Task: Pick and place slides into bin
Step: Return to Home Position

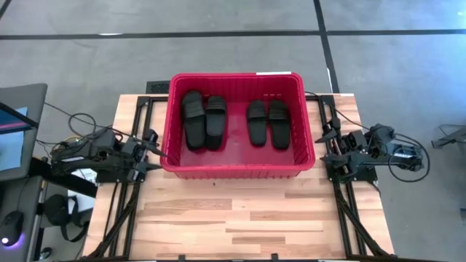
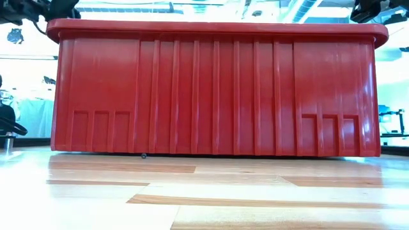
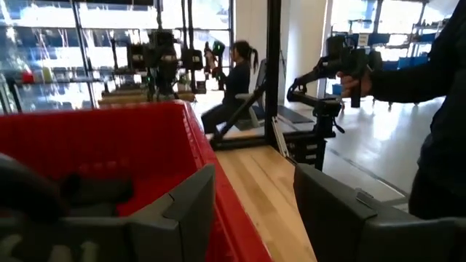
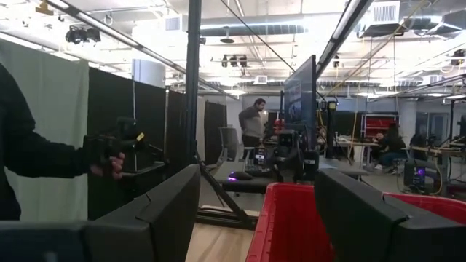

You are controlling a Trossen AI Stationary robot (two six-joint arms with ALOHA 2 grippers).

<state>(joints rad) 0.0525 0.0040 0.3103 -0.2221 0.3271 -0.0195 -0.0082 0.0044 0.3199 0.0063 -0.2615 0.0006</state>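
Plainly spread (empty): left gripper [image 1: 154, 150]; right gripper [image 1: 322, 147]

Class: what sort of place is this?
Probably a robotics lab: a left arm and right arm flank a wooden table, ceiling ducts run bare overhead, and a person stands by a screen.

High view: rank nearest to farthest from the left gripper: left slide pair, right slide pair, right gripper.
From the left gripper:
1. Left slide pair, left half of the bin.
2. Right slide pair, bin's right half.
3. Right gripper, past the bin's right wall.
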